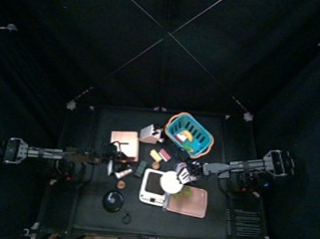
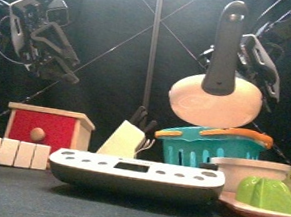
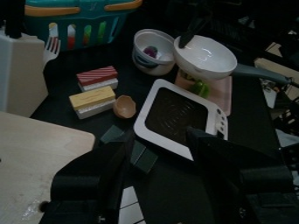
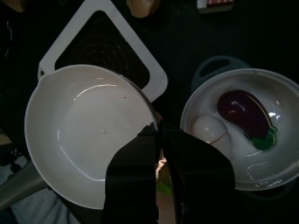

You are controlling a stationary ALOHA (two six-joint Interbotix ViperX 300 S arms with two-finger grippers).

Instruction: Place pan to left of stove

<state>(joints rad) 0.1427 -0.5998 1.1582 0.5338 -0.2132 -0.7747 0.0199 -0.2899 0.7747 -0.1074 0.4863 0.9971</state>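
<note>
- The basket (image 2: 212,147) was teal with slotted walls; the top view (image 1: 191,131) showed something yellow and white inside it, too small to name.
- The stove (image 2: 137,176) was a white rounded block with a dark grey textured middle on top (image 3: 177,115). It sat at the table's front, with the bowl and a pink board on its right in the front view.
- The pan (image 2: 214,97) was round, creamy white inside and out, shallow, with a long dark handle. It hung in the air, tilted so its pale underside faced the front camera and its handle pointed up. From the right wrist (image 4: 87,136) its inside was bare, and it hovered over the stove's (image 4: 103,45) edge, just beside the bowl.
- The bowl (image 4: 239,127) was white with grey-green handles and held a purple aubergine-like piece, a white egg-like piece and a small green bit.
- The right gripper (image 2: 234,13) was clamped narrowly on the pan's rim.
- The left gripper (image 2: 49,42) hung above the table's left side, near a red box (image 2: 47,126); its jaws stood wide open.
</note>
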